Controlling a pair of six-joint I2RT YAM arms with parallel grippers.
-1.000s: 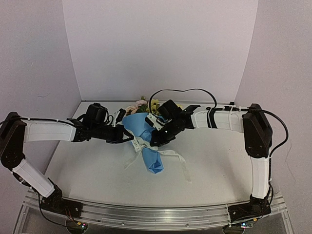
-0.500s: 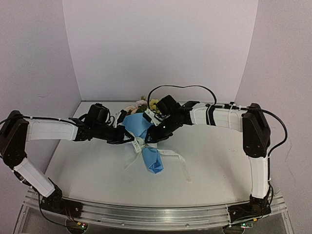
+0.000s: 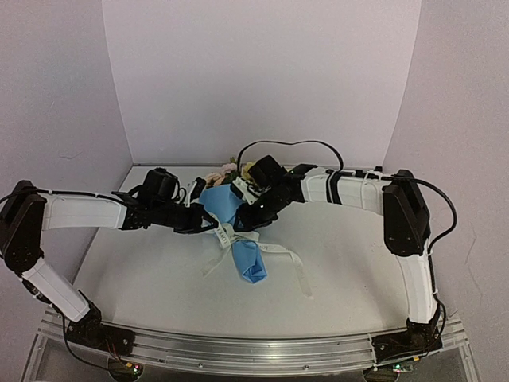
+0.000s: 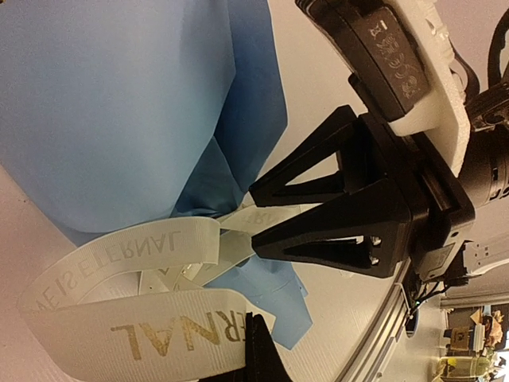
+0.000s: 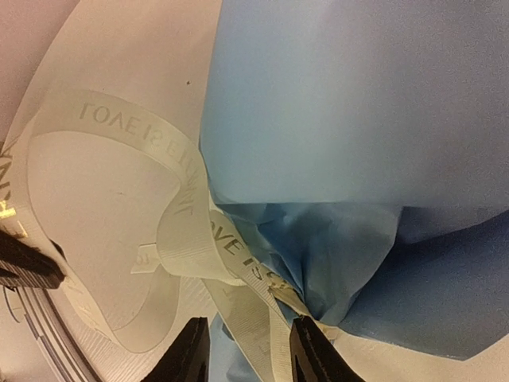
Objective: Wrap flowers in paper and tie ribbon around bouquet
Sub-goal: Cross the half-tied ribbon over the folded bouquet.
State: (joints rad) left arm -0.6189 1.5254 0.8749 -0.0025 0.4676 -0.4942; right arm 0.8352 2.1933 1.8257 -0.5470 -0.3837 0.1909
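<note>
Bouquet, top view: bouquet point(image 3: 246, 261) lies flat mid-table, nearer far edge. Wide rim faces far edge, tip faces near edge. Paper point(image 3: 223, 203) is closed into a cone.
Flowers, top view: flowers point(image 3: 231, 171) show pink/yellow heads past the rim, close to wall point(image 3: 262, 79).
Ribbon, top view: ribbon point(image 3: 274, 248) crosses cone at waist. Loose tails trail toward near edge, R side.
Arms, top view: left gripper point(image 3: 210, 226) at cone's L flank, right gripper point(image 3: 250, 216) at R flank, facing across the waist. Judged placed so for knot work.
Room, top view: table point(image 3: 358, 270) is bare over R half and along near edge. Far edge is tight, w/ wall and blossoms close.
Left gripper, L wrist view: printed ribbon point(image 4: 135, 255) runs into its finger point(image 4: 256, 358) at frame bottom. Jaws together, judged clamped on ribbon to hold tension.
Right gripper, L wrist view: right gripper point(image 4: 256, 215) has jaws apart. A strand passes between the tips, no pinch seen.
Right gripper, R wrist view: fingers point(image 5: 188, 354) stand apart. Ribbon crossing point(image 5: 238, 270) sits just ahead, partly between them.
Paper, R wrist view: paper point(image 5: 342, 119) is gathered in at the waist where ribbon bites.
Stage (judgement): wrap done, tie in hand, knot looks loose.
Risk (judgement): a sideways pull may drag the light cone. Safer room lies toward R and near edges.
</note>
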